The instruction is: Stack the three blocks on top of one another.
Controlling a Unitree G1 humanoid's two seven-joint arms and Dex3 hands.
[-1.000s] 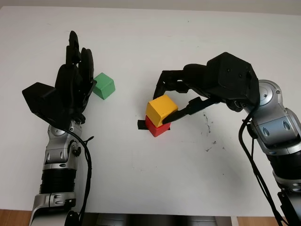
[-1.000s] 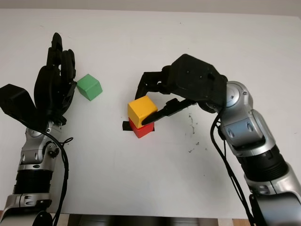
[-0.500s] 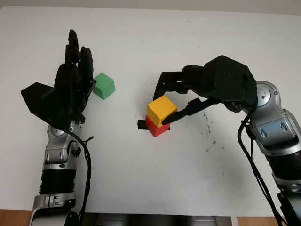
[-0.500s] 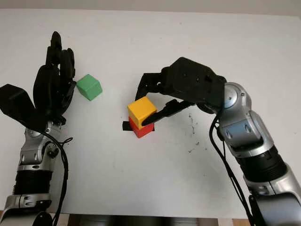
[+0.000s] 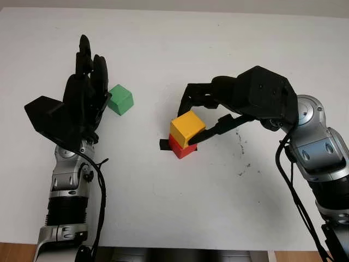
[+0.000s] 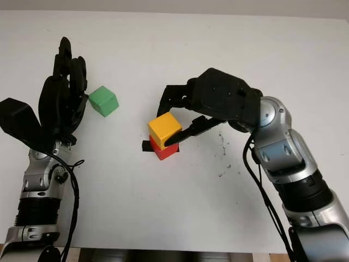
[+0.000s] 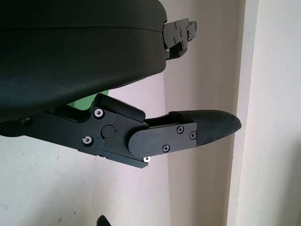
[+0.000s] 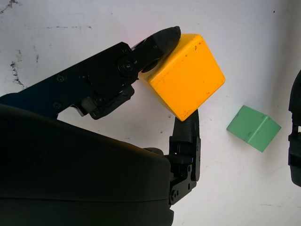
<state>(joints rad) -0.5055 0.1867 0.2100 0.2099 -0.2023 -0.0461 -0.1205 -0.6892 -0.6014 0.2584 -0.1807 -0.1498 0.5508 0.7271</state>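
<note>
A yellow block (image 5: 186, 126) sits slightly skewed on top of a red block (image 5: 182, 150) near the table's middle. My right hand (image 5: 189, 124) is shut on the yellow block, with fingers (image 8: 160, 40) on its far side and the thumb (image 8: 187, 132) against its near lower edge. The red block is hidden under the yellow block (image 8: 186, 75) in the right wrist view. A green block (image 5: 120, 100) lies alone on the table to the left, also seen as the green block (image 8: 253, 128) past the thumb. My left hand (image 5: 87, 93) is open, just left of the green block and apart from it.
A short strip of black tape (image 5: 162, 144) pokes out from under the red block. Small dark specks (image 5: 240, 147) mark the white table (image 5: 180, 207) right of the stack. The table's far edge (image 5: 218, 11) runs along the top.
My right hand has shifted very slightly while keeping hold of the yellow block, which stays on the red one. The left hand and green block have not moved.
</note>
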